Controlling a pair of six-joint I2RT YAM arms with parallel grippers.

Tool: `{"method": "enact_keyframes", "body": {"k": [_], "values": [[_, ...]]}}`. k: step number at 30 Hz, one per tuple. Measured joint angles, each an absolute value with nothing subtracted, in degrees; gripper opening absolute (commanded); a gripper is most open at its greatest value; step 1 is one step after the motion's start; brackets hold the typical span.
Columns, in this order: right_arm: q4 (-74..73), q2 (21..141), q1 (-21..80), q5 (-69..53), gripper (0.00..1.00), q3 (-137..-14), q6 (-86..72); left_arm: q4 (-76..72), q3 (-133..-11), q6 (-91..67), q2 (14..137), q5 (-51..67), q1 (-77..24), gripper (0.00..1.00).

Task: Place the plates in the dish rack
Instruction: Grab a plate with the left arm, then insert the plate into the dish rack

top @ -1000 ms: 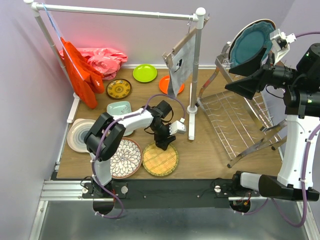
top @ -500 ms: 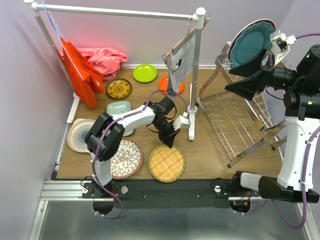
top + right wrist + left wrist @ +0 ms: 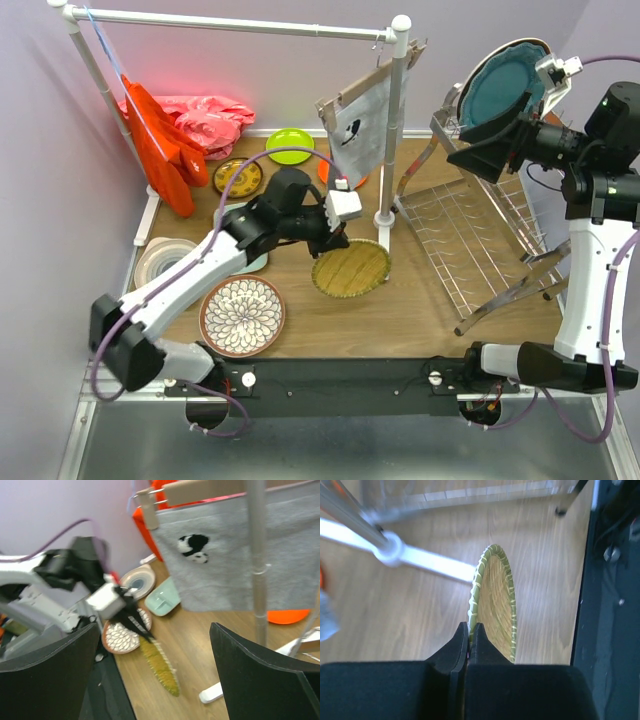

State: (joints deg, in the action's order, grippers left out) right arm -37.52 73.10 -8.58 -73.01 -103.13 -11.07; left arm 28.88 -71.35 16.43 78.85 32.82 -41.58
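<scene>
You're mid-carry — left gripper [image 3: 469,631] pinching the woven yellow plate [image 3: 495,600] by its rim, right gripper [image 3: 155,650] gaping empty — next, stand it between the tines of the dish rack [image 3: 470,235] at centre-right.

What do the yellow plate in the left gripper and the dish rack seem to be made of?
Yellow plate: probably woven straw or bamboo, matt; ribbed weave and bound greenish rim show. Dish rack: apparently chromed steel wire, shiny; thin bright tines and tubes.

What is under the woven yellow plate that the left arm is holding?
Only bare wooden table shows below the woven yellow round plate; the strip directly beneath it is covered.
</scene>
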Motion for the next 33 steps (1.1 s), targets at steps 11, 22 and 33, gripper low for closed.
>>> {"method": "enact_keyframes", "body": {"k": [11, 22, 33], "values": [[-37.5, 74.2, -8.6, -65.0, 0.97, -105.6, -10.8, 16.4, -66.7, 2.7, 66.5, 32.5, -41.4, 0.0], [-39.0, 74.3, -5.8, -71.9, 0.96, -104.0, -4.2, 9.3, -78.5, -11.2, 66.4, 26.9, -39.0, 0.0], [-41.5, 79.4, -2.8, -61.7, 1.0, -118.0, 0.0, 5.7, -88.6, -14.7, 68.6, 22.7, -39.1, 0.0]]}}
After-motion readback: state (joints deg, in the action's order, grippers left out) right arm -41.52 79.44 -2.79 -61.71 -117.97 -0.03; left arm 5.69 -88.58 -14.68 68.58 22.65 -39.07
